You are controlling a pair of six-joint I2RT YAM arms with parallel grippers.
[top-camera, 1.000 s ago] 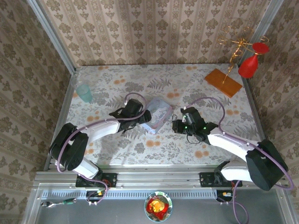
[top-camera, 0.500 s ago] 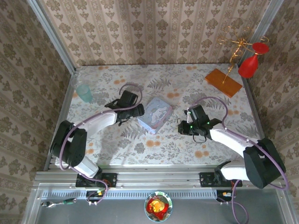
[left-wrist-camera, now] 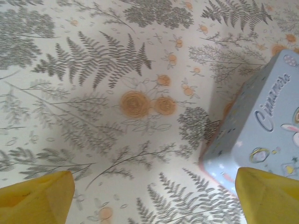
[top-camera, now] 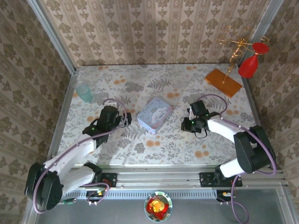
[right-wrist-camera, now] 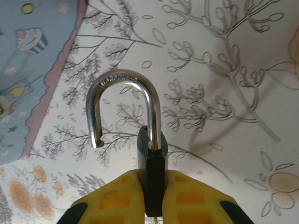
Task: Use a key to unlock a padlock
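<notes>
Seen from above, the pastel tin (top-camera: pixel 155 115) sits mid-surface (top-camera: pixel 117 77). The left pincer (top-camera: pixel 124 119) lies just left of the tin, apart from it, and the right pincer (top-camera: pixel 185 125) lies to the tin's right.

At the left wrist, the left pincer (left-wrist-camera: pixel 149 200) stands wide. Its yellow fingertips (left-wrist-camera: pixel 37 200) hold nothing, and the tin (left-wrist-camera: pixel 261 135) is to the right.

At the right wrist, the right pincer (right-wrist-camera: pixel 152 196) clamps the dark body of the padlock (right-wrist-camera: pixel 152 163). The shackle (right-wrist-camera: pixel 122 100) is free at one end, just right of the tin (right-wrist-camera: pixel 28 56).

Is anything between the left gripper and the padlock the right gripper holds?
Yes. The pastel blue rectangular cartoon tin lies flat on the table between the open left gripper and the small dark padlock with silvery shackle, clamped in the right gripper.
</notes>
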